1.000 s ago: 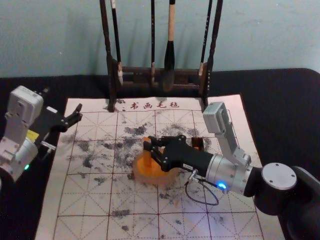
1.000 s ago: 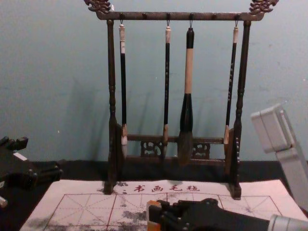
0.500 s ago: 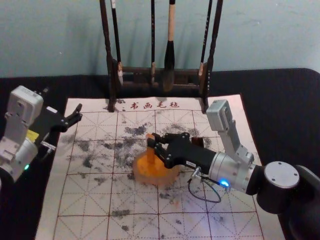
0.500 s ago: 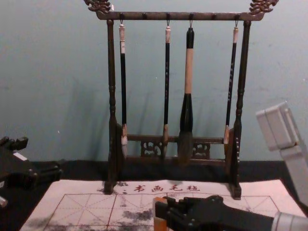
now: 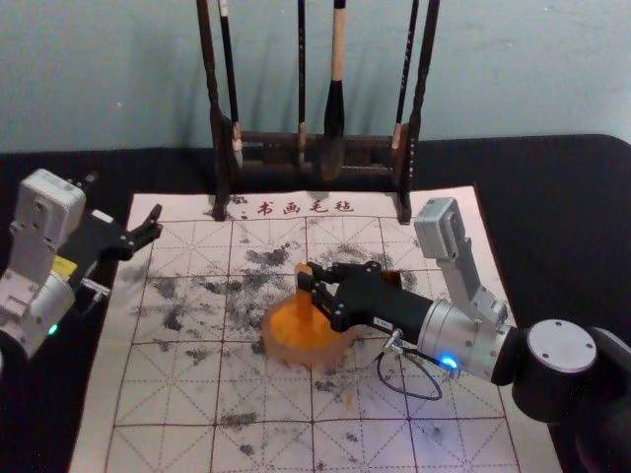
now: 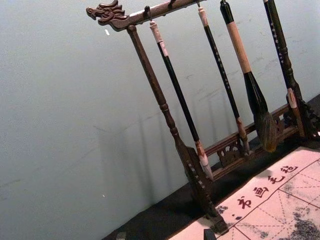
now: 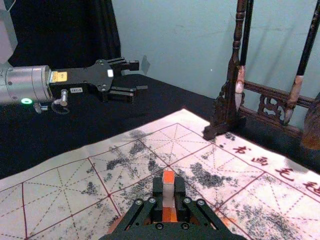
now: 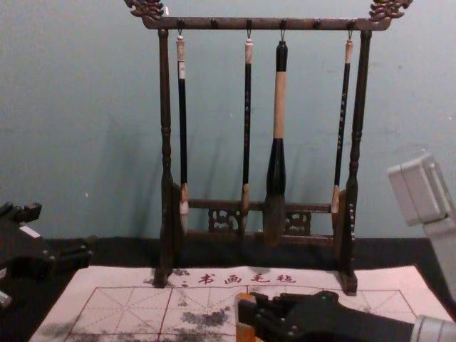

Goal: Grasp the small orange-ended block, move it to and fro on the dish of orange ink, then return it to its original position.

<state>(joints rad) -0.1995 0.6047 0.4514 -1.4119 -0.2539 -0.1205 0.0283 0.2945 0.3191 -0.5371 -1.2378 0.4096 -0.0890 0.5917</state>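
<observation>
The small block (image 5: 303,301) is narrow and long, orange at its top end with a pale stretch below, and stands roughly upright over the dish; whether it touches the ink is unclear. The dish (image 5: 301,357), round and low, holds bright orange ink (image 5: 283,327) and lies on the gridded mat (image 5: 163,394).

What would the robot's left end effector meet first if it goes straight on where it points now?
Probably the left post of the dark carved wooden brush rack. The left end effector points roughly that way, but depth is unclear, so it could pass beside it.
</observation>
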